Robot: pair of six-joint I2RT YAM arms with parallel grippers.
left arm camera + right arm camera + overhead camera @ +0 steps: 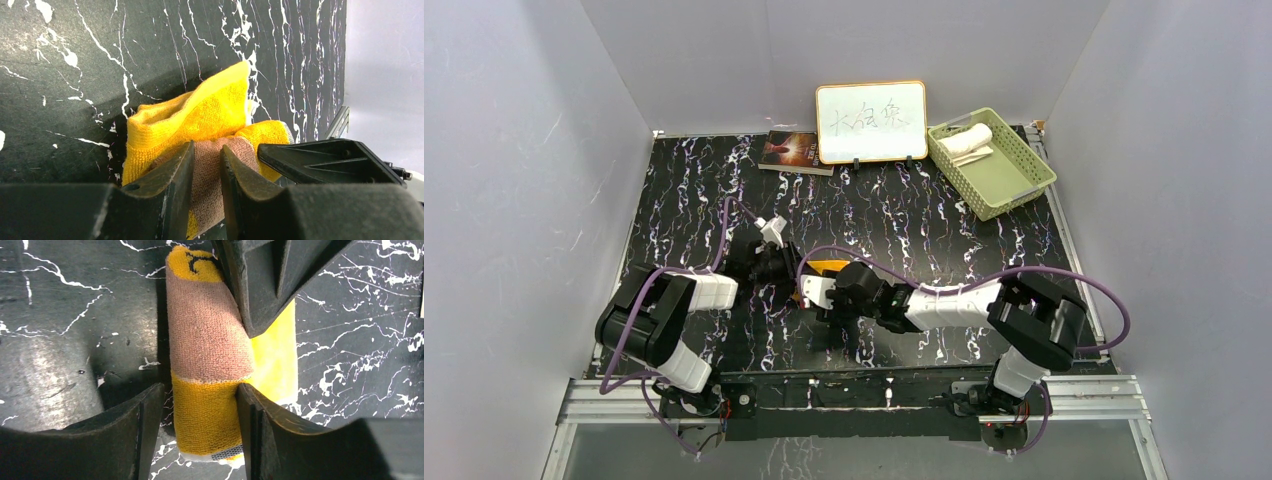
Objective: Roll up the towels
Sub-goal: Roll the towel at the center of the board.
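The black marbled table (704,190) is carrying everything, and the two arms are reaching inward from its near edge, the left arm (669,320) and the right arm (984,305) meeting just left of the middle. At the far right corner a green basket (1036,172) is sitting at an angle, with the cream-white towel (967,140) lying rolled inside its far end, well apart from both claws. Left of the basket a white-faced board (871,122) with an orange frame is standing upright, and a dark-covered book (792,150) is lying flat just beside it. The orange-yellow towel (829,267) is lying on the table between the two wrists, mostly hidden from above. In the left wrist view this towel (210,112) is bunching up ahead of the left claw (207,150), whose jaws are pinching its brownish band between them, close together with cloth filling the gap. In the right wrist view the towel (207,340) is showing as a tight roll running away from the camera, and the right claw (200,390) is straddling its near end with jaws apart: one finger is touching the roll's side, while the other is standing just beside it with a thin dark gap. The left claw's finger (265,285) is pressing on the roll's far part.
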